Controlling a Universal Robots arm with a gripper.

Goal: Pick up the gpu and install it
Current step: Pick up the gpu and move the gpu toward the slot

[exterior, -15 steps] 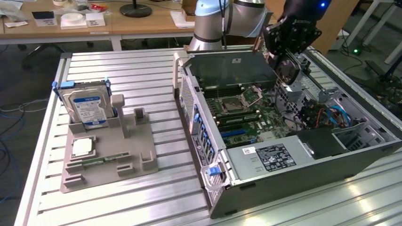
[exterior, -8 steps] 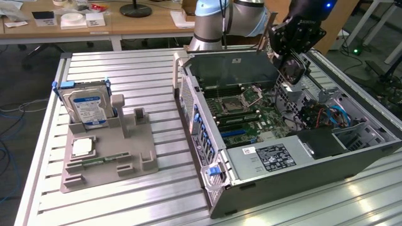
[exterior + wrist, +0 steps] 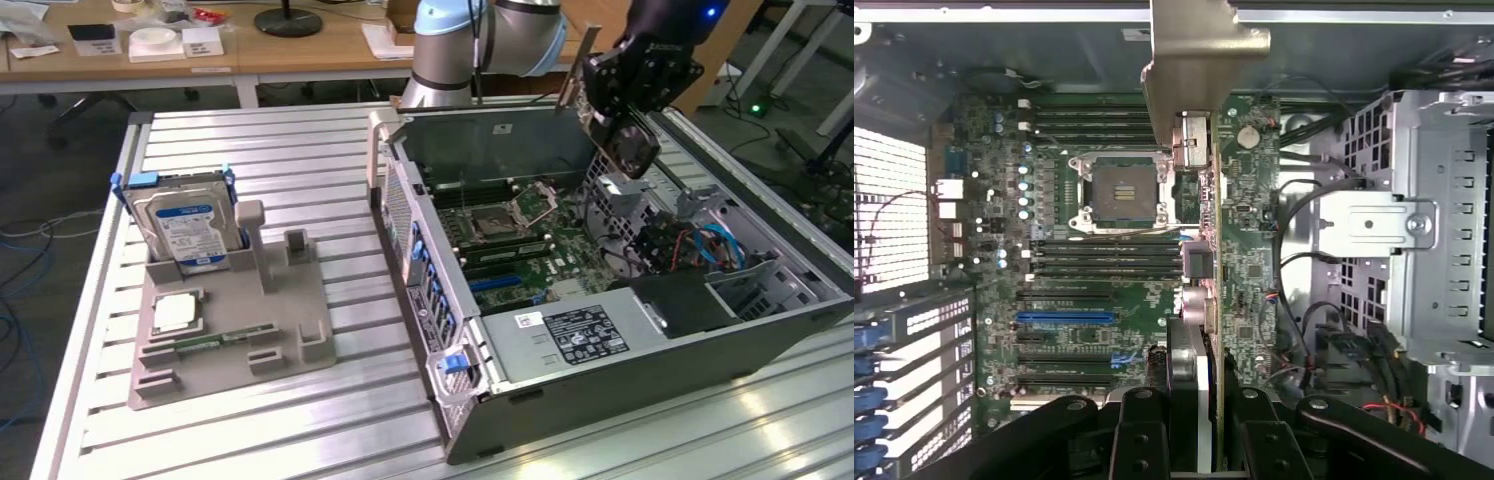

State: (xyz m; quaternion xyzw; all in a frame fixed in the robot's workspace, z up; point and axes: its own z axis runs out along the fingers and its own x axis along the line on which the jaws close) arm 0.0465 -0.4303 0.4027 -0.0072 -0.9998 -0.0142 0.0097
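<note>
The tool [image 3: 1197, 425] is clamped shut on the gpu [image 3: 1201, 200], a thin brownish circuit card with a silver-grey metal end bracket. It holds the card edge-on above the green motherboard [image 3: 534, 250] inside the open grey metal computer case [image 3: 601, 370], probably so the connector edge can face the slots. In the exterior view the tool hangs at about two o'clock; the grey plastic fixture [image 3: 254, 330] with the silver hard drive [image 3: 187, 225] sits at nine o'clock on the slatted aluminium counter [image 3: 267, 140]. One of the card's faces is visible, but I cannot tell which slot it lines up with.
</note>
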